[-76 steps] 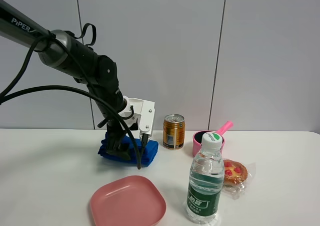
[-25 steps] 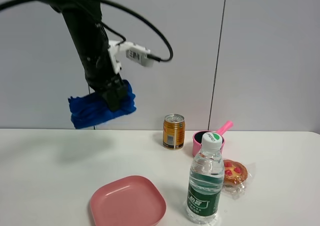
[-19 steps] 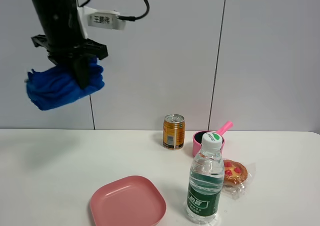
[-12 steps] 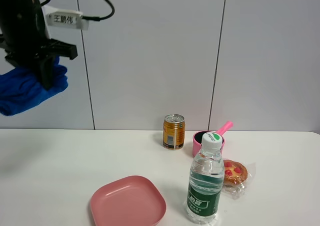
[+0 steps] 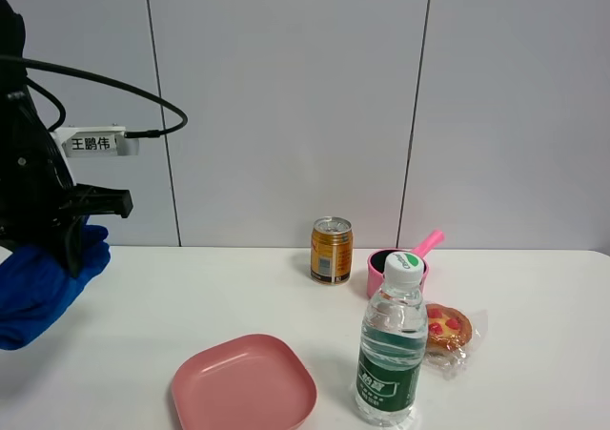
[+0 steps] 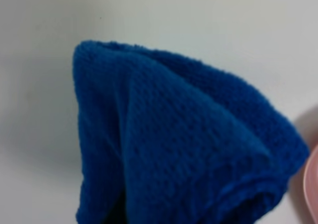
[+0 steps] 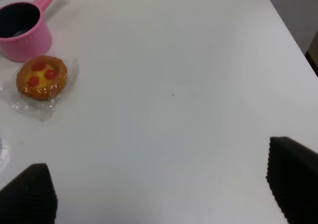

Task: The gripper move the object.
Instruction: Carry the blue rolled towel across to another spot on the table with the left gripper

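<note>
A folded blue towel (image 5: 38, 292) hangs from my left gripper (image 5: 71, 251) at the far left of the exterior view, just above the white table (image 5: 143, 306). The gripper is shut on it. The towel fills the left wrist view (image 6: 174, 144), hiding the fingers there. My right gripper (image 7: 159, 194) is open and empty over bare table at the right end, with its dark fingertips (image 7: 27, 194) wide apart. It does not show in the exterior view.
A pink plate (image 5: 243, 384) lies at the front middle. A water bottle (image 5: 391, 344) stands right of it. A gold can (image 5: 331, 251) and a pink pot (image 5: 393, 268) stand at the back. A wrapped pastry (image 5: 448, 327) lies beside the bottle, also in the right wrist view (image 7: 40, 79).
My left gripper lifted the blue towel off the table beside the can, swung it high and to the left, and has now lowered it near the table at the far left.
</note>
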You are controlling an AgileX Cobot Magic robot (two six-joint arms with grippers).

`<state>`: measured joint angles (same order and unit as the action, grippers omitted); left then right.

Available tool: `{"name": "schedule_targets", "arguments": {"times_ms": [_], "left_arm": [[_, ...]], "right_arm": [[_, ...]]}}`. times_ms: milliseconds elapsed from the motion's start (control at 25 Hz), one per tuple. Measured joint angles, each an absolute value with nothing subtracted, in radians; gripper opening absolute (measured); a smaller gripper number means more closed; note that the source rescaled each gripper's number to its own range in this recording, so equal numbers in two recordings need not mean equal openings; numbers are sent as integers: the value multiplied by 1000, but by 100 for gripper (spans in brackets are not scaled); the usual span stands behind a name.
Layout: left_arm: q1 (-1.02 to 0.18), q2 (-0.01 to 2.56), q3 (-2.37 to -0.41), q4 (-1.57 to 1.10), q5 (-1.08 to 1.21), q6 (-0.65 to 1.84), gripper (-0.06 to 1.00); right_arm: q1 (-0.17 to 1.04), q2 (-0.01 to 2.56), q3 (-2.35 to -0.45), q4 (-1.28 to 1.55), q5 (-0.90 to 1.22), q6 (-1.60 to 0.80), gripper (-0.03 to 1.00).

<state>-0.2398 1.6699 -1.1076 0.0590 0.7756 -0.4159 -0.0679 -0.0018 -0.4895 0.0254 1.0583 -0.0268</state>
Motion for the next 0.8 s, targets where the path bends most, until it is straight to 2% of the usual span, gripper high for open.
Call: {"name": "schedule_targets", "arguments": {"times_ms": [360, 800], "left_arm": [[-235, 1670, -967, 76, 637, -463, 1], [-305, 1670, -889, 50, 498, -463, 1]], "right_arm": [[-68, -2, -490, 25, 1058, -27, 100], [-68, -2, -490, 25, 1058, -27, 100]]}}
